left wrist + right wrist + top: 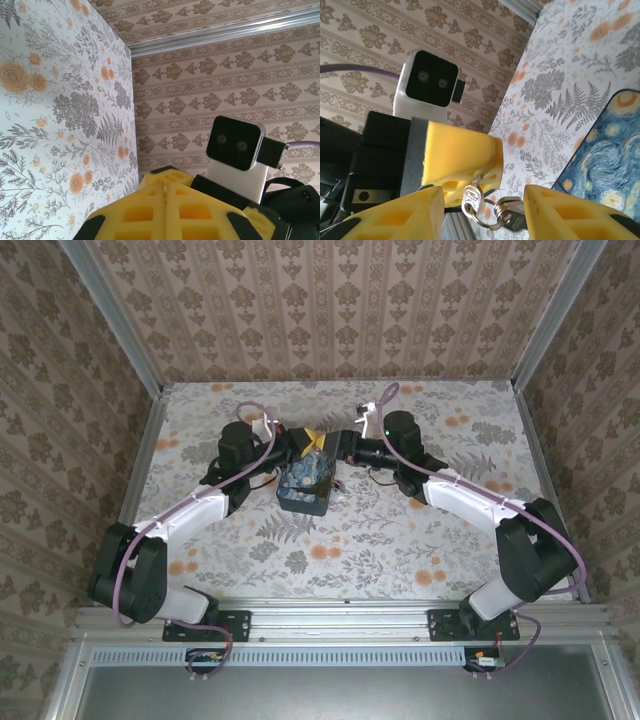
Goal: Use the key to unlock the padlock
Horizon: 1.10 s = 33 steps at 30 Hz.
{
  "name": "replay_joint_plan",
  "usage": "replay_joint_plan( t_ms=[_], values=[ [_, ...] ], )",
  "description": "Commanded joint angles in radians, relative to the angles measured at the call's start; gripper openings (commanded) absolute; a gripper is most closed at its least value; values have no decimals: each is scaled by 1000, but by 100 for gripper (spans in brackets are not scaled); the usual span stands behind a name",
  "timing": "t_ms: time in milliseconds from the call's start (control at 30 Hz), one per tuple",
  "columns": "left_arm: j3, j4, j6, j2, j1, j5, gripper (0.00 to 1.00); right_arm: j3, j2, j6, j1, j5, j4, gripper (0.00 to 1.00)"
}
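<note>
Inspecting both grippers over padlock (305, 485), mid-table.
Found left gripper (165, 200) clenched; right gripper (484, 202) parted around key (470, 197) and ring; key held by left gripper.

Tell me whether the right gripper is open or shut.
Open. In the right wrist view the right gripper has its two yellow fingers apart, the key ring in the gap between them.

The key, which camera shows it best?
The right wrist view: the key and its ring sit close up inside the open right claw. In the top view it is too small to make out. The left wrist view faces the wall and tablecloth.
</note>
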Motion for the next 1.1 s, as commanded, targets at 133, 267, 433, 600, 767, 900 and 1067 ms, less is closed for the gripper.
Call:
replay_joint_plan(
  t_ms=[133,267,433,600,767,900,1067],
  values=[
    [43,46,-14,11,-10,24,0,53,1,-33,-7,-73,-5,43],
    [45,57,-23,13,-12,24,0,48,19,-17,6,-89,23,39],
    [43,63,-27,14,-12,22,0,58,36,-12,19,-111,22,34],
    [43,93,-45,22,-11,22,0,53,39,-10,20,-107,20,27],
    [39,100,-49,22,-12,24,0,50,38,0,17,-96,32,14],
    [37,65,-21,9,-12,24,0,35,36,24,9,-83,43,3],
    [89,-247,145,-65,17,23,28,11,27,-49,-17,-111,-38,0]
  ],
)
